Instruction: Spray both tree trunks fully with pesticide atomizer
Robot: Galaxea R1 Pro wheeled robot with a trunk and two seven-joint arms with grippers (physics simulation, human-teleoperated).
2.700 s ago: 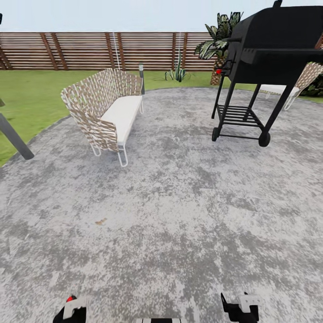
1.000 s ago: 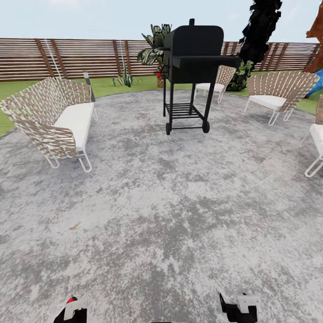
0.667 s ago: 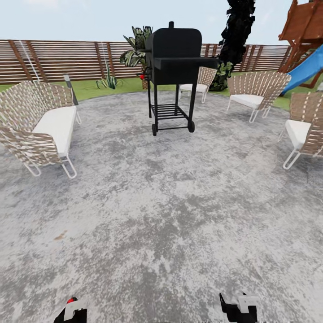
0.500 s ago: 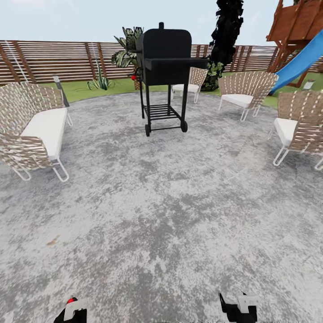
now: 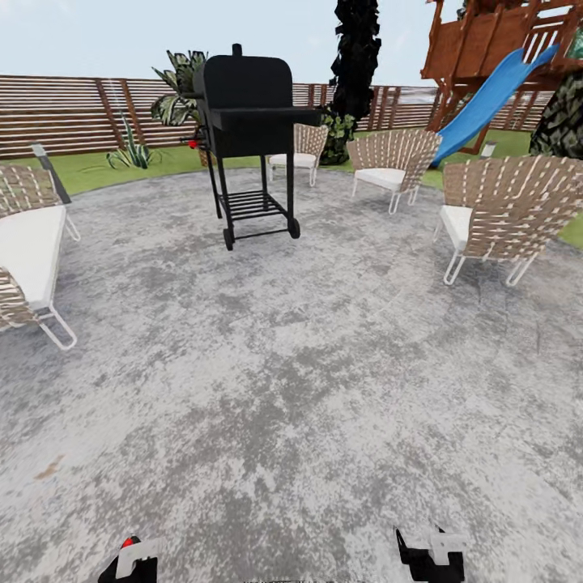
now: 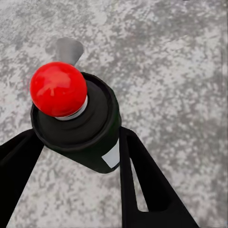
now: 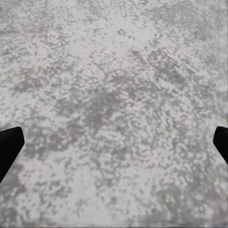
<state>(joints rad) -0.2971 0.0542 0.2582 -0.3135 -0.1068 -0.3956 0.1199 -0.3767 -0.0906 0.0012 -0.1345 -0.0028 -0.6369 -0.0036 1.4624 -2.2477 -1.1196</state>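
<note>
Most of what I see is mottled grey stone paving (image 5: 308,364), rough and speckled, ringed by a slatted brown wooden fence (image 5: 73,113). A wooden playhouse (image 5: 478,40) with a blue slide (image 5: 486,101) stands far right. Nearer, a boxy black grill (image 5: 247,138) sits on thin legs, with woven chairs (image 5: 498,210) and a white-cushioned sofa (image 5: 28,251) around it. My left gripper (image 6: 71,156) has its black fingers (image 6: 142,185) clamped on the dark round spray bottle (image 6: 90,128), red-knobbed, white-labelled. My right gripper (image 7: 114,142) has its fingers (image 7: 8,147) wide apart over bare stone.
</note>
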